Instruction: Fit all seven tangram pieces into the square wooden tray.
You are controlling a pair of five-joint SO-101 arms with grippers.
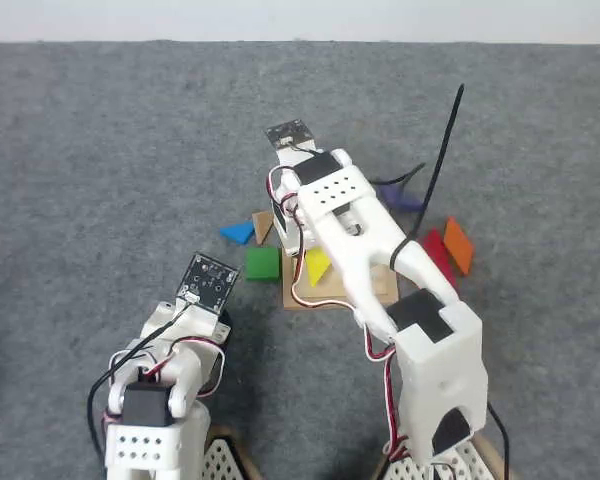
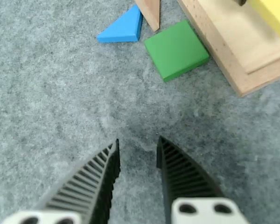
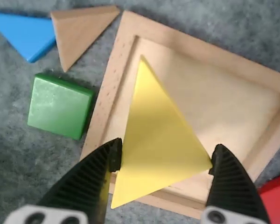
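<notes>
Two arms are standing over the surface (image 1: 100,150) in the high view, the right one above the tray (image 1: 325,296). In the left wrist view, the left gripper (image 2: 137,147) is hovering narrowly parted, holding nothing, near the green square (image 2: 176,49). In the right wrist view, the right gripper (image 3: 165,156) is clasping the yellow triangle (image 3: 154,140) over the tray.

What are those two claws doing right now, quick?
Left gripper: open, holding nothing, above the grey carpet.
Right gripper: closed on the yellow triangular tangram piece, over the square wooden tray.
</notes>
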